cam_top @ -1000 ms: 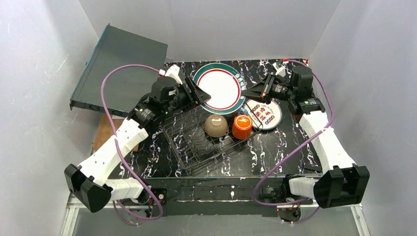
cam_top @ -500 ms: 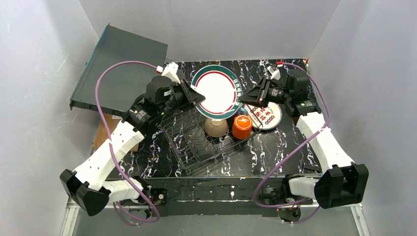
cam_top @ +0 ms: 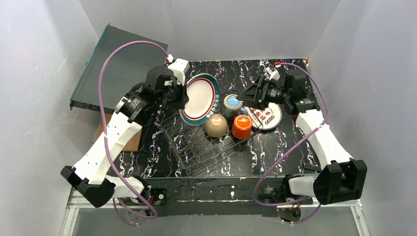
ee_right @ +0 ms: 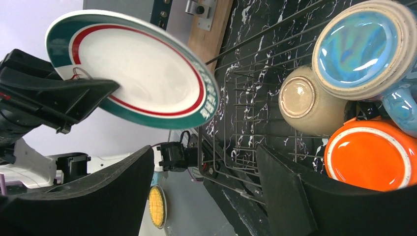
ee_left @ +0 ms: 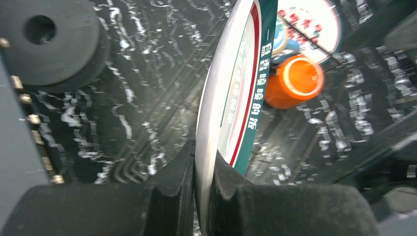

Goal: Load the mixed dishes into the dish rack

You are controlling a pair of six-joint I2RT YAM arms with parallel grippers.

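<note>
White walls close round a black counter (cam_top: 275,147) veined with white like marble. At its 10 o'clock edge we see the flat grey-black box (cam_top: 123,64), a matte slab. Mid-counter sits the dish rack (cam_top: 196,147), a rectangular basket of thin dark wire.

Over the rack's 12 o'clock end the green-and-red rimmed plate (cam_top: 199,98) hangs tilted on edge. The left end effector (ee_left: 202,169) is clamped on its glossy rim, a grip both wrist views show closely. The red-patterned plate (cam_top: 269,115) lies flat at 3 o'clock of the rack.

The cream bowl (cam_top: 216,125) sits mouth-down near the rack's middle. The blue mug (cam_top: 232,103) is at the bowl's 1 o'clock and the small orange cup (cam_top: 242,127) just beside it at 3 o'clock. The right end effector (ee_right: 201,187) hovers near the mug, jaws wide and empty. Only the left wrist view shows the black spool-like disc (ee_left: 49,44).
</note>
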